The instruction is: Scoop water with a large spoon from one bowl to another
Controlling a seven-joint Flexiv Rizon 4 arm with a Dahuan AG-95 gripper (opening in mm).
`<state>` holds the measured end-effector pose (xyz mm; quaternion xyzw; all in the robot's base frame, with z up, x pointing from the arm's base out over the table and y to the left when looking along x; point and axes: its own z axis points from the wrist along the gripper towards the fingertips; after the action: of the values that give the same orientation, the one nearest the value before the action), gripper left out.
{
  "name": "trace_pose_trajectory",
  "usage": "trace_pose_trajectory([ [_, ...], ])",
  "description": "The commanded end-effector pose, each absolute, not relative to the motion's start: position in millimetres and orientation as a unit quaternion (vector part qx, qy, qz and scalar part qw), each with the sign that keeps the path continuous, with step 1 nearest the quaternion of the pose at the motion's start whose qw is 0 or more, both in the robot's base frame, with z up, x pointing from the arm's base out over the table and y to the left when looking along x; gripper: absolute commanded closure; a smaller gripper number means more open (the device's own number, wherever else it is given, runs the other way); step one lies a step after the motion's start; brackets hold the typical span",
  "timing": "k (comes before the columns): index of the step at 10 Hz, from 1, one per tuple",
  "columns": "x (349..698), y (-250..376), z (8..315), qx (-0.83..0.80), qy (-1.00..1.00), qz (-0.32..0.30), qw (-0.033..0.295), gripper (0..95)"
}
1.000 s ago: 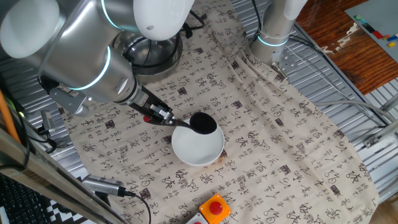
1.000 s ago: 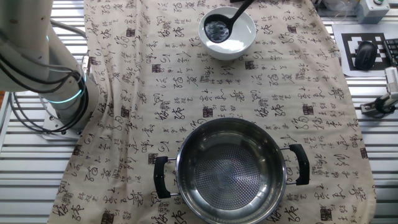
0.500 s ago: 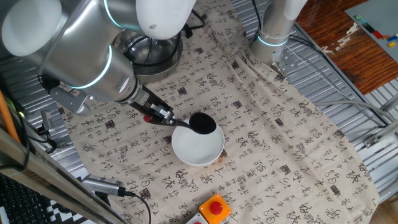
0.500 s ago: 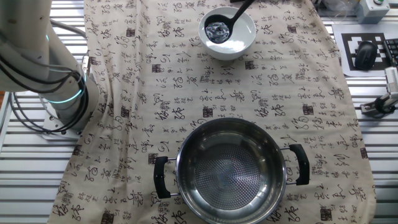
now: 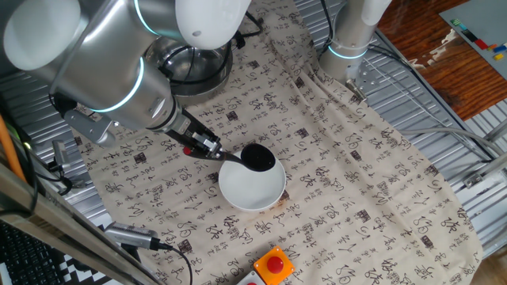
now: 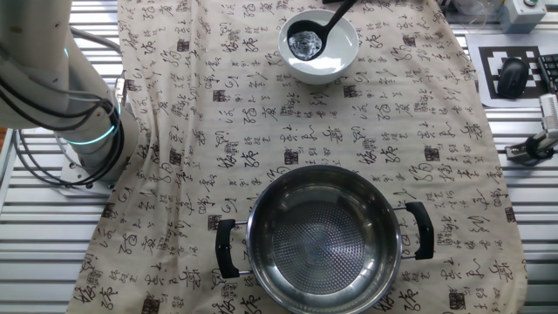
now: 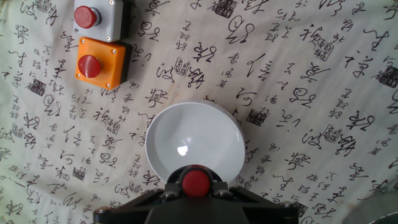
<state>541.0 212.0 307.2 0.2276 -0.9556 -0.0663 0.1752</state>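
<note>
My gripper (image 5: 203,147) is shut on the long handle of the black ladle (image 5: 257,157), close to its red tip (image 7: 196,181). The ladle's round scoop is held above the rim of the white bowl (image 5: 252,188), at its far edge. From the other fixed view the scoop (image 6: 305,42) glints with water above the white bowl (image 6: 336,54). The hand view looks down on the white bowl (image 7: 194,140), with the red tip between the jaws. The steel pot (image 6: 323,235) with two black handles stands apart; the arm partly hides it in one fixed view (image 5: 190,67).
A patterned cloth (image 5: 348,158) covers the table. An orange button box (image 7: 99,62) and a grey button box (image 7: 96,18) lie near the bowl. The arm's base (image 6: 83,131) stands at the cloth's edge, and ribbed metal (image 5: 444,103) surrounds the cloth.
The arm has shifted very slightly. The scoop above the bowl has stayed in place, and the water in it glints brighter than before.
</note>
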Motion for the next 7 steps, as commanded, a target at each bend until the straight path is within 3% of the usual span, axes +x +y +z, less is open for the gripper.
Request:
trace_pose_trajectory([
  [1,541.2,212.1,306.8,0.225,-0.956,-0.066,0.174,95.0],
  [7,541.2,212.1,306.8,0.215,-0.959,-0.063,0.172,95.0],
])
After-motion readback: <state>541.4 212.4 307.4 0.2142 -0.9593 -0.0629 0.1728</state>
